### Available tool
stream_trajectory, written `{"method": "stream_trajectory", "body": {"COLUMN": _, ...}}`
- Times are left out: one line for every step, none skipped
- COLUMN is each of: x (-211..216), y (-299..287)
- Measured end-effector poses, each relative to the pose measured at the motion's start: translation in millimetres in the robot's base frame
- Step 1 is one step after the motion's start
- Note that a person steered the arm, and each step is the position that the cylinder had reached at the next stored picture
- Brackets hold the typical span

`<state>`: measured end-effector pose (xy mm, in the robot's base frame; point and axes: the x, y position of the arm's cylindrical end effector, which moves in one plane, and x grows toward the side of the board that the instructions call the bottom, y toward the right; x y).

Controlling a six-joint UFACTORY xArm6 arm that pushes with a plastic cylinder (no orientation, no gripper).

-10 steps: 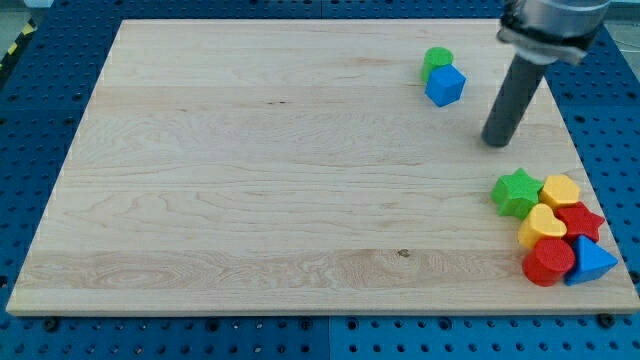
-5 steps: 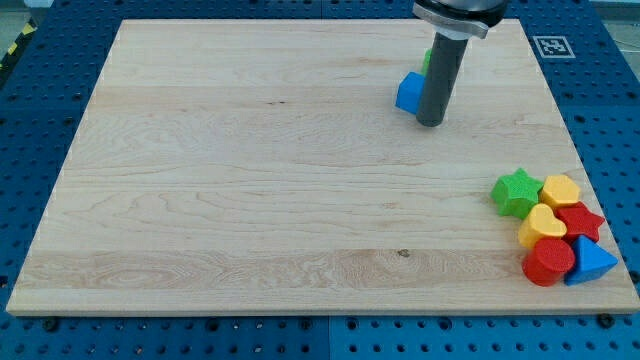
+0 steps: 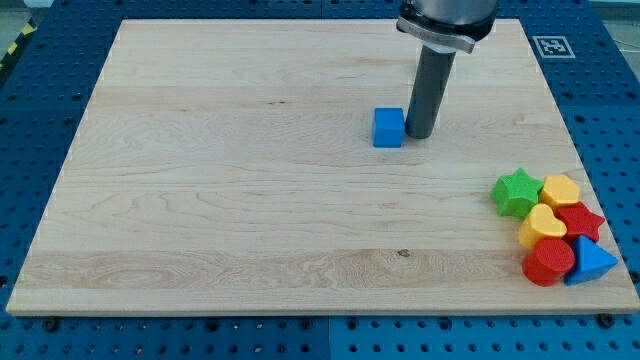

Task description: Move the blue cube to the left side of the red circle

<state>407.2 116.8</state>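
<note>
Just right of the blue cube (image 3: pixel 388 128), my tip (image 3: pixel 417 135) touches its side; I have no fingers, only a rod. The red circle (image 3: pixel 547 262) sits well apart, toward the table's (image 3: pixel 220 200) bottom-right corner.

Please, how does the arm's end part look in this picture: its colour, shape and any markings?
A straight, round, dark grey rod with no markings or cables visible hangs from a wider dark collar with a pale metallic rim at the view's top. My tip is flat-ended.
</note>
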Motion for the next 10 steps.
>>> {"method": "stream_trajectory", "body": {"x": -39, "y": -12}}
{"method": "stream_trajectory", "body": {"x": -43, "y": -48}}
{"method": "stream_trajectory", "body": {"x": -8, "y": -56}}
{"method": "stream_trajectory", "body": {"x": 47, "y": -31}}
{"method": "stream_trajectory", "body": {"x": 85, "y": -7}}
{"method": "stream_trajectory", "body": {"x": 88, "y": -8}}
{"method": "stream_trajectory", "body": {"x": 98, "y": -5}}
{"method": "stream_trajectory", "body": {"x": 111, "y": 12}}
{"method": "stream_trajectory", "body": {"x": 125, "y": 24}}
{"method": "stream_trajectory", "body": {"x": 145, "y": 28}}
